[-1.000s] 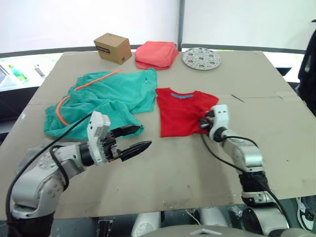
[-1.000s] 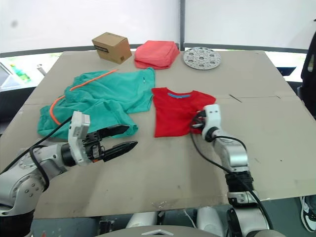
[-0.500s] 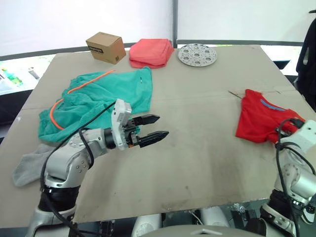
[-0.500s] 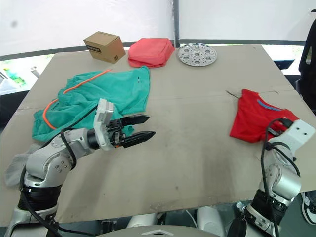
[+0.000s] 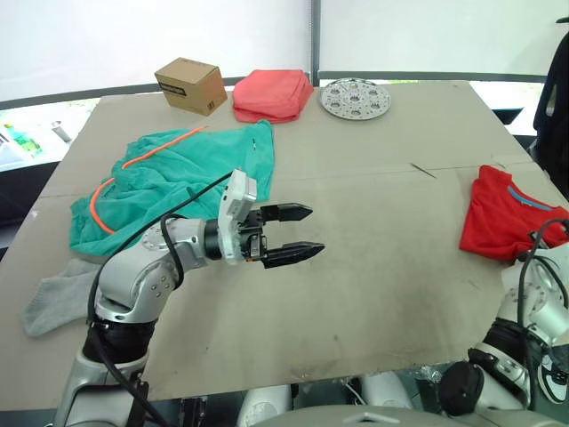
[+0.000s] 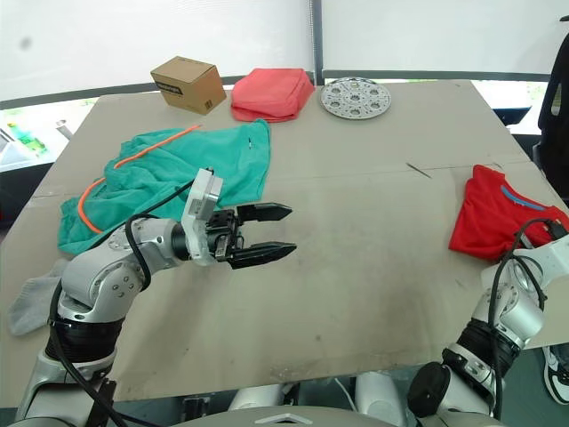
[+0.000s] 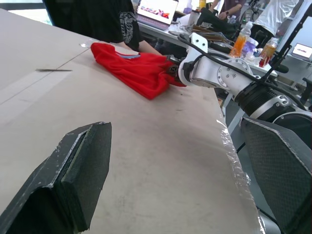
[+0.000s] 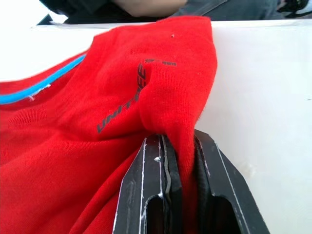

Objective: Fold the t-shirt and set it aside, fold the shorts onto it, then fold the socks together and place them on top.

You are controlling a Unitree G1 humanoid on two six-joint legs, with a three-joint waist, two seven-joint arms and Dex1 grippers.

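Right wrist: fingers (image 8: 187, 195) pinching t-shirt (image 8: 97, 122).

red t-shirt (image 8: 97, 122), dark print, not legible

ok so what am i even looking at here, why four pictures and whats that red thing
It is a two-armed humanoid robot at a cardboard-covered table. Two pictures come from cameras in its head, looking down over its arms; the other two come from cameras on its wrists, looking along the black fingers.

The left gripper hovers open and empty over the middle of the table. The right gripper, at the table's right edge, is shut on a fold of the red t-shirt.

Also on the table: teal shorts with an orange cord, a grey sock near the left edge, and at the far side a small cardboard box, a folded pink cloth and a round perforated disc.
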